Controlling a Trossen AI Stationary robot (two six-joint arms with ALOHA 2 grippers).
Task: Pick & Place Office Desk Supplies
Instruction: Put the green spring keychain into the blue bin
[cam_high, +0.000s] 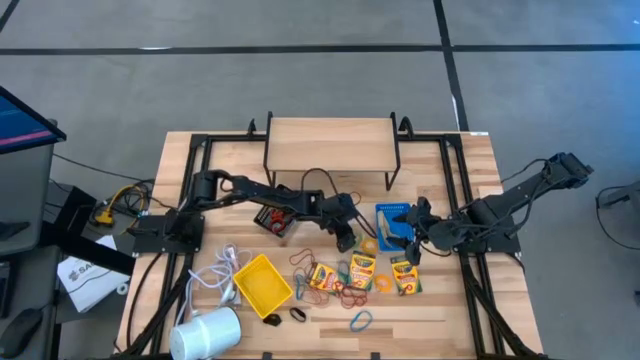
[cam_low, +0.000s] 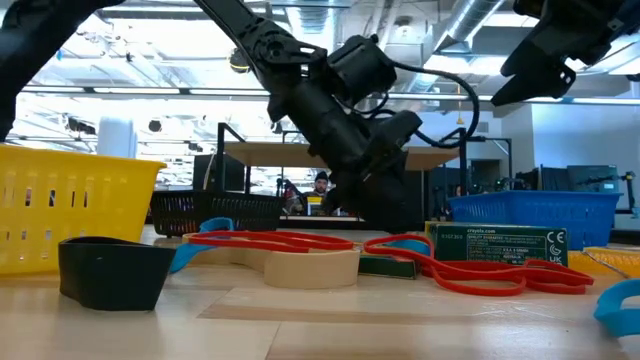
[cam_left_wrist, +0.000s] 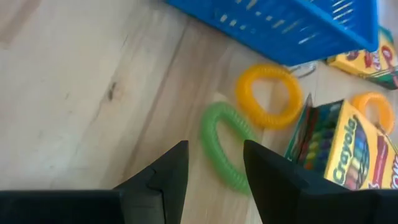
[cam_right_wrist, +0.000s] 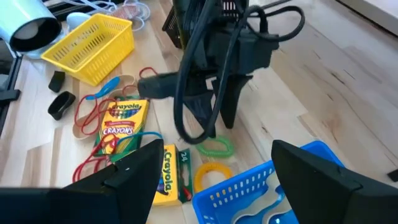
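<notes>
Left gripper (cam_left_wrist: 214, 180) – jaws apart, empty, straddling green ring (cam_left_wrist: 222, 149) to grasp | right gripper (cam_right_wrist: 211, 177) – spread wide above blue bin (cam_right_wrist: 261, 186), waiting

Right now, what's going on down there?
Left gripper jaws open, above green ring. Right gripper open over blue bin. Crayon box crowds ring.

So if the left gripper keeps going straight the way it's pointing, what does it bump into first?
Most likely the green ring. The left gripper is open and the ring lies just ahead of its fingertips on the wooden table. How high the gripper hangs above the wood is hard to tell.
</notes>
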